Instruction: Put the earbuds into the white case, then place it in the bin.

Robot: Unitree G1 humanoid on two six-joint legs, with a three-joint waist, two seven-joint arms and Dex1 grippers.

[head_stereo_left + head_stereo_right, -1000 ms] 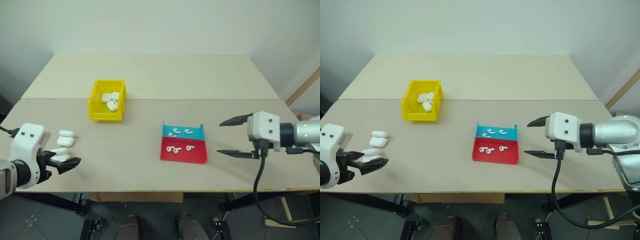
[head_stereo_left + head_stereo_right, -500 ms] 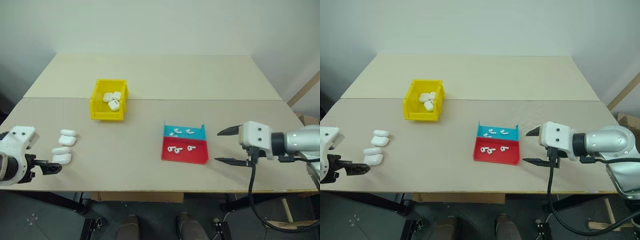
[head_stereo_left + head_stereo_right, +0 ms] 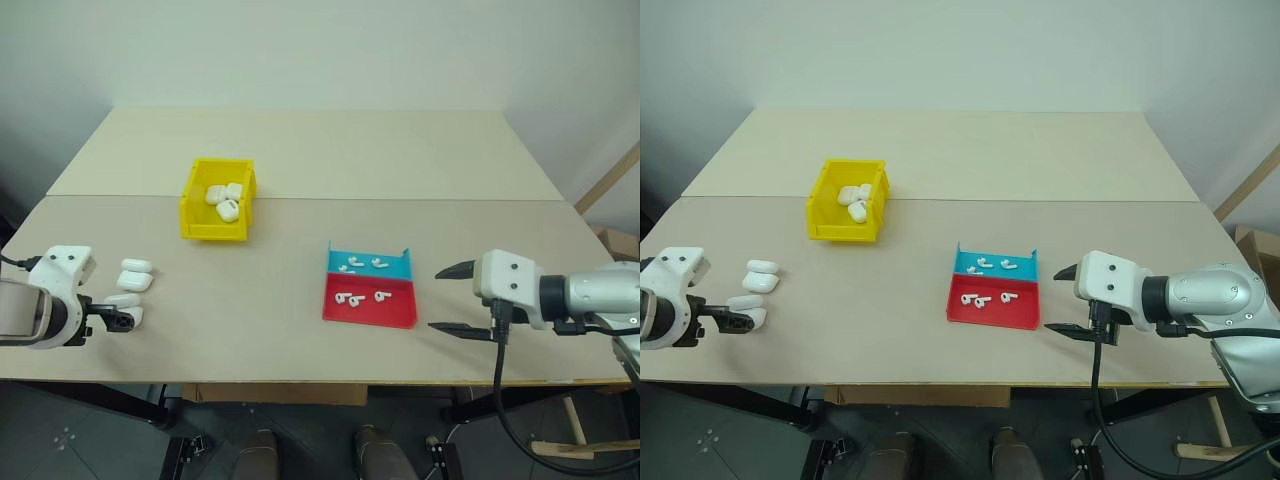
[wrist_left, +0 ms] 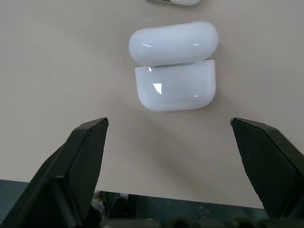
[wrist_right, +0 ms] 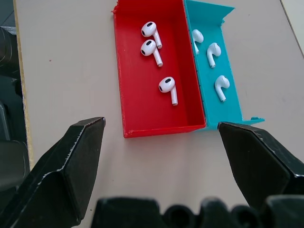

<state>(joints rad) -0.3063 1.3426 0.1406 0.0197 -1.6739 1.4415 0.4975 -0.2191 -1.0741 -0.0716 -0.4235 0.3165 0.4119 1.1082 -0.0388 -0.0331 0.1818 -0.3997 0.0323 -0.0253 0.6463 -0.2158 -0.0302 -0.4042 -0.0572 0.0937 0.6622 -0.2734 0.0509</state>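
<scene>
Facing the nearest white case (image 4: 173,66) through my left wrist camera, I noted it lay closed on the table (image 3: 300,150), lid seam visible, centred ahead of my left gripper (image 4: 171,142), whose fingers stood wide apart and held nothing. From the head camera that case was the closest to the table's near edge of a small cluster of spare cases (image 3: 134,273) at the far left, with another case just behind it. The earbuds (image 5: 154,42) sat well apart from it, to my right: three in the red half and three in the blue half of the tray (image 5: 142,128). My right gripper (image 3: 455,298) hung just beside the tray's right edge, fingers spread and empty, pointing across at it. The bin (image 3: 214,229), yellow, stood farther back on the left and already carried several cases. Judgement: the step in hand was taking up the nearest case with the left gripper. To do it well I would bring the fingers down on either side of the case's body below the lid seam, squarely, so the glossy shell could not squirt out and the lid stayed free to open. I would also keep clear of the neighbouring case behind, since a nudge might scatter the cluster.
</scene>
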